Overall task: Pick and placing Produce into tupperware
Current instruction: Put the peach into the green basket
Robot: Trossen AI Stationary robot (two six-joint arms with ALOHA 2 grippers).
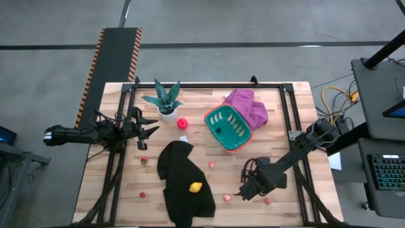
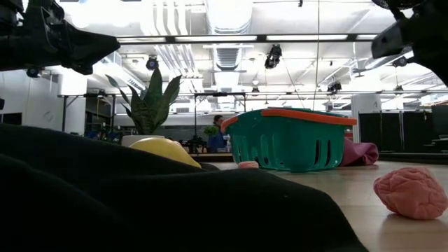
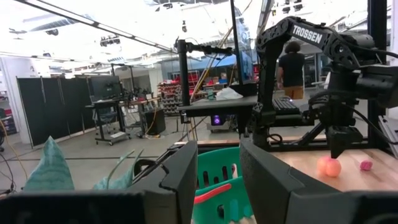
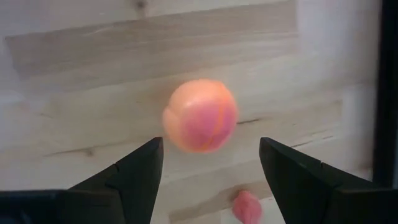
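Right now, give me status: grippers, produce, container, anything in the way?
Right gripper open, above the peach, not gripping. Left gripper empty, parked by the plant. Teal container not blocked; black cloth off to the side.

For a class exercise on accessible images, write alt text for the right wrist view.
A peach, orange and pink, lies on the pale wooden table, seen from above between the open right tool's two dark fingers. A smaller pink piece lies below it in the picture.
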